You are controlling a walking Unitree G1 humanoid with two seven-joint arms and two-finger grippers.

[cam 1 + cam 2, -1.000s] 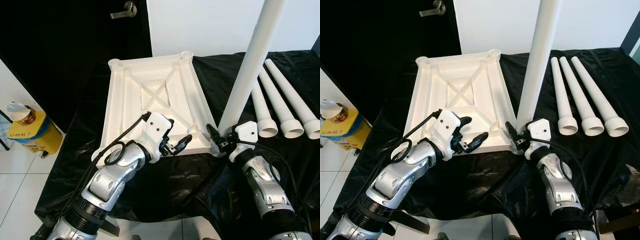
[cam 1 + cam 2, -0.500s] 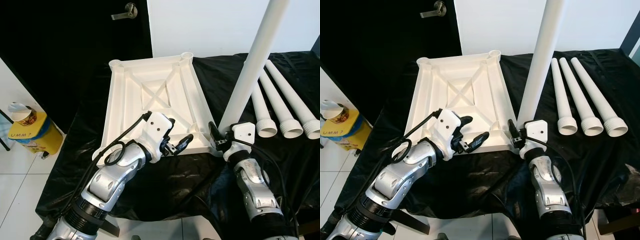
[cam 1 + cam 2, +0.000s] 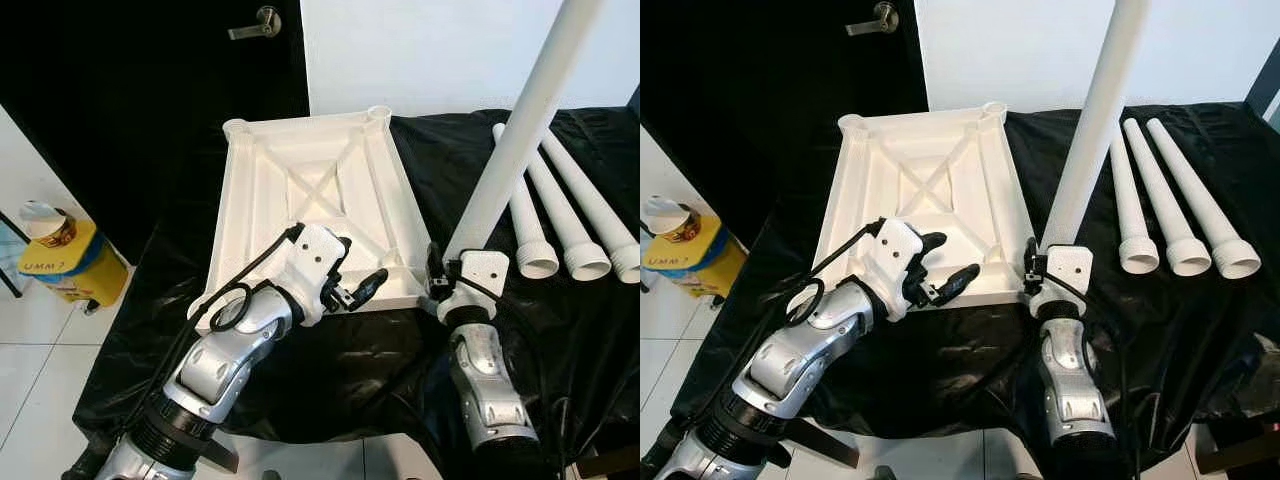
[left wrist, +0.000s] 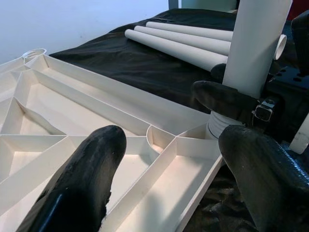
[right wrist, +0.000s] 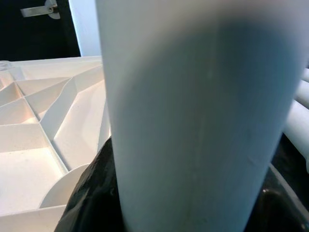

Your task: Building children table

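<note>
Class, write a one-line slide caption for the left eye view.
Right gripper holds a white leg upright at the near corner of the upturned tabletop; left gripper open at its edge.

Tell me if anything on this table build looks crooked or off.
The table leg held by the right tool at the tabletop's near right corner leans to the right instead of standing straight. Three spare legs lie neatly beside it. The left tool hovers open above the tabletop's near edge.

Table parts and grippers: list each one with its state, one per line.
Table top: upside down on the black cloth.
Standing leg: upright at the near right corner, tilted slightly.
Three spare legs: lying flat.
Right gripper: shut on the standing leg.
Left gripper: open, over the near edge.
</note>
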